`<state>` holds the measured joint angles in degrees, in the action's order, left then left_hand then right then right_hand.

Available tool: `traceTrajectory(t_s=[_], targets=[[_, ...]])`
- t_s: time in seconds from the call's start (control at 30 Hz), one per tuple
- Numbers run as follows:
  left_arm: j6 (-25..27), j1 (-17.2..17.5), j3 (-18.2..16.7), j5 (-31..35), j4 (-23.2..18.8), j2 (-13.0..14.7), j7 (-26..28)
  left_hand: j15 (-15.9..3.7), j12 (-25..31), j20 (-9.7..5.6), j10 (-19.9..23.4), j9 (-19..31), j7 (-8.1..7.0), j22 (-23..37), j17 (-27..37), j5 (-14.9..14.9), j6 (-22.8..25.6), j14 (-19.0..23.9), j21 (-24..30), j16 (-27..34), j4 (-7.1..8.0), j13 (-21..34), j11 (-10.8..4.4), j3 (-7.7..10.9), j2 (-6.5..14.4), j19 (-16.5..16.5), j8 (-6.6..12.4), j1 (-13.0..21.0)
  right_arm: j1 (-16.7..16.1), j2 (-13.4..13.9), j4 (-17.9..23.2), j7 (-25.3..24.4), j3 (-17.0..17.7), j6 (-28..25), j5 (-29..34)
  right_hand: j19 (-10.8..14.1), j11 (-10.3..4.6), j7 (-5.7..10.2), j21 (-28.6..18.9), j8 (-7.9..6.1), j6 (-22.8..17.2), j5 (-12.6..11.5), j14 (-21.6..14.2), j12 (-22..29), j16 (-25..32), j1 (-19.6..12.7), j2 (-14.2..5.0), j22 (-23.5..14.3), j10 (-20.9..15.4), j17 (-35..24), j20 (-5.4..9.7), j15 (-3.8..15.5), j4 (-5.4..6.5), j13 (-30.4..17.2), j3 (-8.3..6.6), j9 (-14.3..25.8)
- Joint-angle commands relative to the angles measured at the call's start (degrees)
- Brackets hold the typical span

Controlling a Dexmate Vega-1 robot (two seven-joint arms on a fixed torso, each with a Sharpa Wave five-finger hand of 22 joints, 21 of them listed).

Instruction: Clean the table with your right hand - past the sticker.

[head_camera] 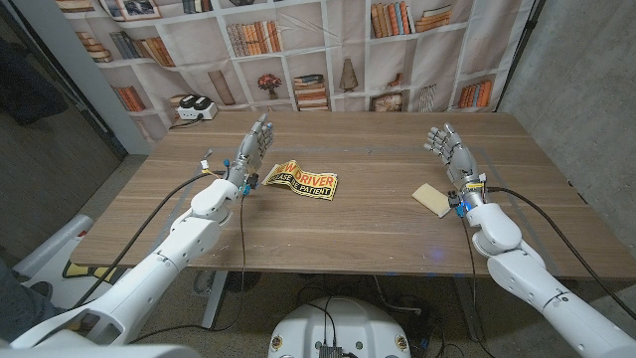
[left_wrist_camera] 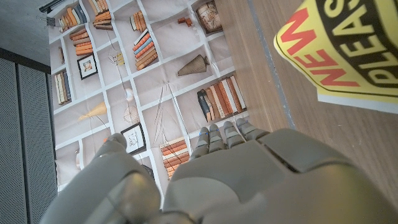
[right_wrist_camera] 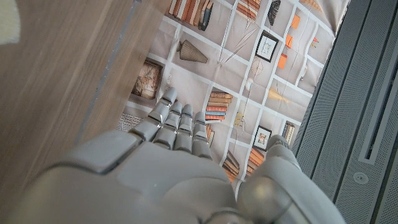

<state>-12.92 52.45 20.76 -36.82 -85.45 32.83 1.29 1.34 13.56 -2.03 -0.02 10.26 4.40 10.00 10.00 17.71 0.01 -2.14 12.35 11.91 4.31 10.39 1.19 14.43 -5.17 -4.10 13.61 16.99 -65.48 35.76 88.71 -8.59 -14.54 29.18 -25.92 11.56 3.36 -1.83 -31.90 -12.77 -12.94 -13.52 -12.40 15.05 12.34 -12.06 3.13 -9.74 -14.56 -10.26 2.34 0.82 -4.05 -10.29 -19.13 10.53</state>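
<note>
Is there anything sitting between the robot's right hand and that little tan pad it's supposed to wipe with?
Nothing visible. The right hand stands open just behind the tan pad, with only bare table between them. The sticker lies off toward the left hand.

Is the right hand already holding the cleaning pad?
No. In the head view the right hand stands open above the table, while the beige pad lies apart from it on the wood, nearer the robot.

My two arms are glossy white, rounded shells. Black cables run along each forearm. Left hand and right hand are grey, segmented, with coloured connectors at the wrists.
</note>
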Motion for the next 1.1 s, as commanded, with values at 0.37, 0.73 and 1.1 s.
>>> traceTrajectory(t_s=[0.37,0.73,1.1], targets=[[2.2,2.4,0.1,2.0,-4.7,1.7,3.4,-0.38,-0.5,-1.78,-0.1,0.3,-0.53,0.2,0.2,0.2,0.1,-0.4,-0.2,-0.6,-0.43,0.2,-0.15,0.30,0.7,0.0,-0.56,1.3,-6.8,3.5,7.3,-11.8,3.7,-4.9,15.2,0.7,-0.12,0.12,0.5,-0.41,-1.5,-0.1,-0.5,0.2,0.2,-1.0,-0.17,-0.2,-1.2,-0.2,2.11,0.17,-0.62,-0.3,0.00,0.3],[2.8,2.7,0.3,3.2,-6.4,2.5,3.9,-0.59,-1.1,-1.67,-0.9,0.3,-0.81,0.2,0.2,0.1,-0.2,-1.2,-0.6,-1.0,-0.64,0.2,-0.43,0.41,1.2,-0.6,-1.04,2.0,-10.1,3.8,11.5,-18.8,5.5,-10.5,23.9,1.1,-0.23,0.43,0.9,-0.26,-1.8,-0.4,-0.7,0.1,0.0,-2.0,-1.20,-0.2,-1.5,-0.2,2.21,0.37,-0.95,-0.3,-0.60,0.3],[3.3,3.1,0.4,3.8,-7.6,2.8,4.7,-0.71,-1.3,-1.49,-1.1,0.3,-0.86,0.2,0.2,-0.1,-0.3,-1.6,-0.8,-1.2,-0.76,0.2,-0.59,0.44,1.5,-1.0,-1.27,2.4,-12.3,5.1,14.5,-22.5,6.1,-16.4,30.3,1.3,-0.40,0.69,1.4,-0.13,-2.2,-0.5,-0.8,0.0,-0.3,-3.7,-2.39,-0.2,-2.0,-0.1,2.23,0.51,-1.71,-0.3,-1.52,0.3]])
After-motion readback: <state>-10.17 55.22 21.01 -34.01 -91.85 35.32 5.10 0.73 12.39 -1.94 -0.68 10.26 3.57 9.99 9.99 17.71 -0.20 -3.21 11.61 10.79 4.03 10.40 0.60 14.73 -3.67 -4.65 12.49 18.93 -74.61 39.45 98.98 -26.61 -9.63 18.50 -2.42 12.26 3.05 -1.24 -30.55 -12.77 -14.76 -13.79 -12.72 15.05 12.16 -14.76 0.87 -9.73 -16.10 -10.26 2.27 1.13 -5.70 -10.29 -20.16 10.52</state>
